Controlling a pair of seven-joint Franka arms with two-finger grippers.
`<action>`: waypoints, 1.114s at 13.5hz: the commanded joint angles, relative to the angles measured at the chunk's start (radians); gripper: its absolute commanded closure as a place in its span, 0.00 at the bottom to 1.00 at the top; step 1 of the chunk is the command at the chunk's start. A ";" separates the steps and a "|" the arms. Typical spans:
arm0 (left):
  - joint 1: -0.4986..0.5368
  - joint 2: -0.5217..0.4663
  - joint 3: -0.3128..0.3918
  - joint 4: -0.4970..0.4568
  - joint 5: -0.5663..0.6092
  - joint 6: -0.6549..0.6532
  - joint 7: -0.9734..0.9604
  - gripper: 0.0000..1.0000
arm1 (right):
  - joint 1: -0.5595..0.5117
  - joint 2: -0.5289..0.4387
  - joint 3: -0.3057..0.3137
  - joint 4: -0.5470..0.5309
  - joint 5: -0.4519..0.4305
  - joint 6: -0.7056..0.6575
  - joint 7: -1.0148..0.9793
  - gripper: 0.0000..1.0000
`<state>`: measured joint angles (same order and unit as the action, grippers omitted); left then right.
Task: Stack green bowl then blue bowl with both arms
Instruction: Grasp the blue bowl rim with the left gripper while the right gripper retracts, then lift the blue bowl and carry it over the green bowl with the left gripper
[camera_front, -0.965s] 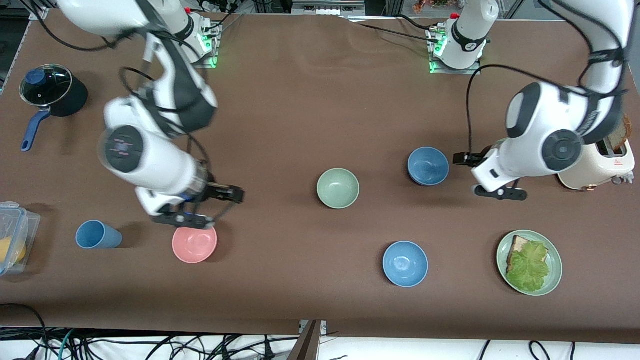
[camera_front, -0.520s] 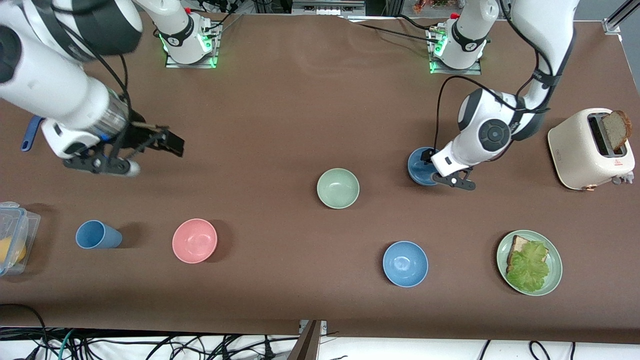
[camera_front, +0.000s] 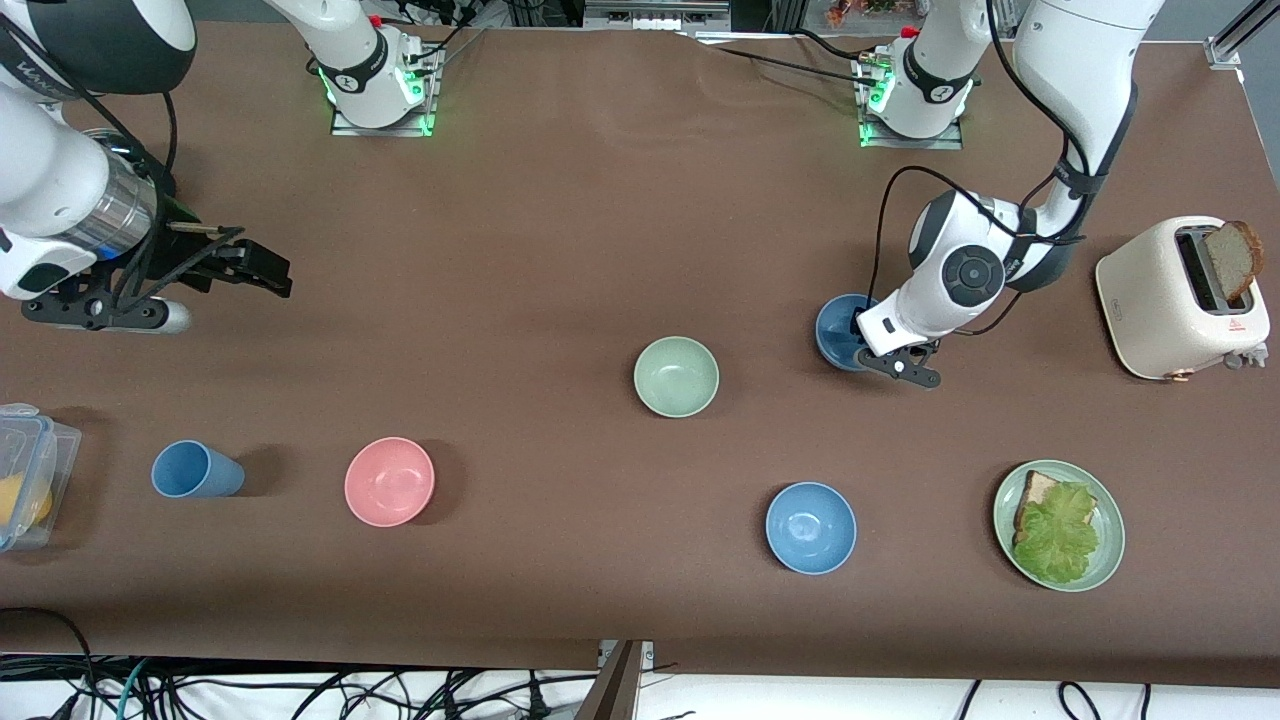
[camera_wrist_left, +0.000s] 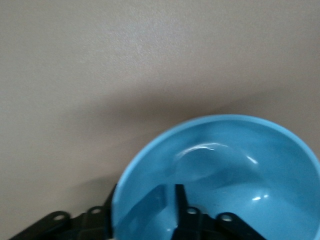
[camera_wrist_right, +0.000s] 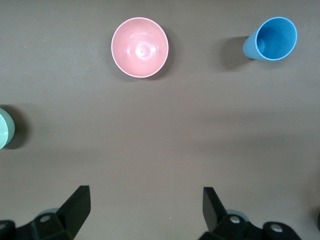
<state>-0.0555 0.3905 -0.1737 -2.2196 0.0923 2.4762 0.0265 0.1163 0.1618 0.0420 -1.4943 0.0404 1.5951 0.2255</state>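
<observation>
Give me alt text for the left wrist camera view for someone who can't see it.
The left gripper straddles the rim of a blue bowl on the brown table, one finger inside the bowl and the other outside its wall. The bowl's glossy inside fills much of the picture; bare table shows above it.

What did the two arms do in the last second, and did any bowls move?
The right gripper left the pink bowl, rising away open toward its own end of the table. The left gripper came down onto the blue bowl, its fingers straddling the rim. The green bowl, pink bowl and every other dish stayed put.
</observation>
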 joint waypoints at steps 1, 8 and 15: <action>0.011 -0.016 -0.001 0.008 0.018 -0.005 0.023 1.00 | -0.001 -0.033 0.003 -0.021 0.012 -0.009 -0.021 0.01; 0.006 -0.073 -0.016 0.205 0.004 -0.306 0.036 1.00 | -0.003 -0.038 -0.062 -0.021 -0.008 -0.009 -0.150 0.01; -0.141 0.100 -0.044 0.630 -0.250 -0.568 -0.075 1.00 | 0.000 -0.036 -0.113 -0.001 -0.004 -0.036 -0.282 0.01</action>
<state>-0.1585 0.3645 -0.2239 -1.7401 -0.0984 1.9385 -0.0143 0.1158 0.1418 -0.0669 -1.4920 0.0342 1.5803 -0.0232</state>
